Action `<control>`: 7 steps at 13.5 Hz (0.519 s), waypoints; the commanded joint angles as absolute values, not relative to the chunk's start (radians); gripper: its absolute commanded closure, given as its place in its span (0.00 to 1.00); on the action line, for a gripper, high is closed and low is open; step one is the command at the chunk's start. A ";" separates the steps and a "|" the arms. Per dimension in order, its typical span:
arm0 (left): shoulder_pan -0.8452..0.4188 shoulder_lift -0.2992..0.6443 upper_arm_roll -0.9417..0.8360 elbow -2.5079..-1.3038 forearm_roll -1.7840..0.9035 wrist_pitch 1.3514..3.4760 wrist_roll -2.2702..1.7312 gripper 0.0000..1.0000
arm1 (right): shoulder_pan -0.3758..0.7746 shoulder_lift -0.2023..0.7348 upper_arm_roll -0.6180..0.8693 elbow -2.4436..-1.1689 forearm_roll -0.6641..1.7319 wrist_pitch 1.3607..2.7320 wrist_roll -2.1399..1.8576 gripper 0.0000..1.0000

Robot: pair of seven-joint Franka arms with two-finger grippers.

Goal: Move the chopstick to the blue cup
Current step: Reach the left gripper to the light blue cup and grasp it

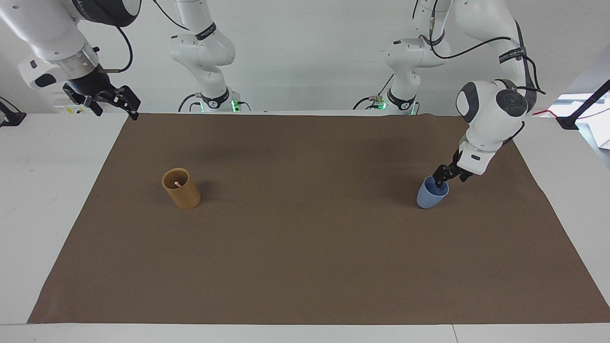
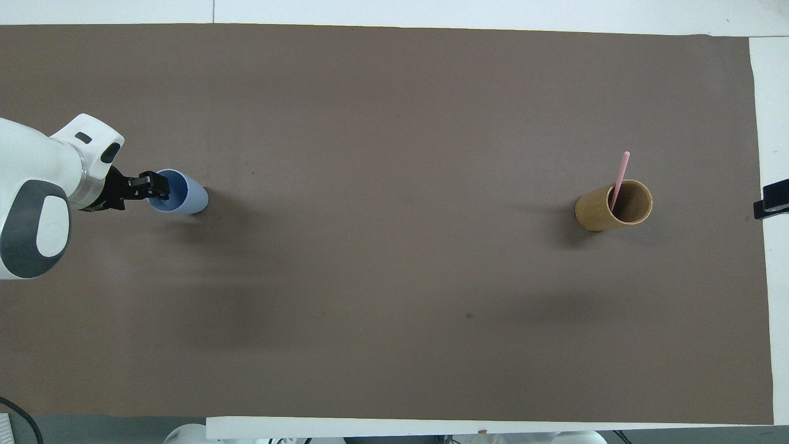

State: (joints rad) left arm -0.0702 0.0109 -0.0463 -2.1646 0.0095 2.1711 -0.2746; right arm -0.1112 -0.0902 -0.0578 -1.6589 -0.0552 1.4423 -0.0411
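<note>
The chopstick (image 2: 619, 179) stands tilted in the tan cup (image 2: 614, 205) at the overhead frame's right, nearest the idle, open right gripper (image 1: 110, 101), while the left gripper (image 1: 442, 176), grip unclear, sits at the blue cup (image 1: 432, 193) rim at far left.

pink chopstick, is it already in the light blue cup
No, the thin pale pink chopstick stands in the tan-brown cylindrical cup, toward the right arm's end of the table, apart from the small light blue cup.

Two cups, one blue cup (image 1: 432, 196) and one tan cup (image 1: 181, 188); one chopstick (image 2: 619, 179); one brown mat (image 1: 305, 238); two robot arms.
</note>
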 commanded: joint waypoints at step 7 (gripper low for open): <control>-0.196 0.055 -0.040 -2.114 -0.033 2.221 -0.441 1.00 | -0.121 -0.101 -0.052 -1.675 -0.046 1.450 -0.058 0.00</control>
State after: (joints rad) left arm -0.1306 0.0264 -0.0472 -2.1651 -0.0073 2.2098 -0.3675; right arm -0.1112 -0.0902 -0.0578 -1.6589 -0.0552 1.4423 -0.0411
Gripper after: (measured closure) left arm 0.956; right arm 0.000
